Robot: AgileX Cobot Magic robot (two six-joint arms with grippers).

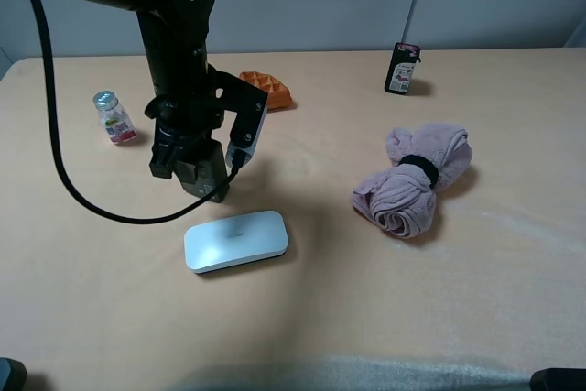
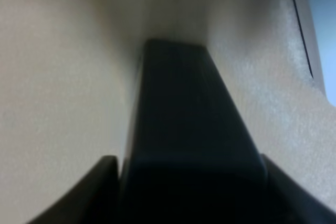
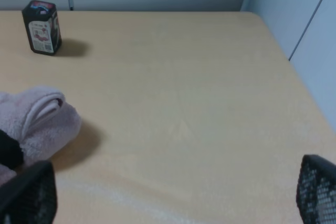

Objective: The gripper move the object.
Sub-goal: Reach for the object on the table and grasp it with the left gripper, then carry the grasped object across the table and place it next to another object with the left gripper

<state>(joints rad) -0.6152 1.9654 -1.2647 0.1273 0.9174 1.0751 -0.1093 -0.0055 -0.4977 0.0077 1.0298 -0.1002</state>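
Note:
My left gripper (image 1: 200, 180) points down at the table left of centre and is shut on the dark flat-sided bottle (image 1: 209, 182), which is mostly hidden by the fingers and wrist in the high view. In the left wrist view the dark bottle (image 2: 184, 129) fills the middle between the two black fingers (image 2: 94, 192), its far end close to the tan table. I cannot tell whether it touches the table. My right gripper (image 3: 173, 198) is open and empty, its fingertips (image 3: 29, 192) wide apart over the table's right side.
A white flat box (image 1: 236, 241) lies just in front of the left gripper. An orange waffle-shaped item (image 1: 268, 89) lies behind it. A small clear silver-capped bottle (image 1: 112, 116) stands at the left. A rolled pink towel (image 1: 417, 180) lies at the right, and a small black pink-labelled bottle (image 1: 402, 68) stands at the back.

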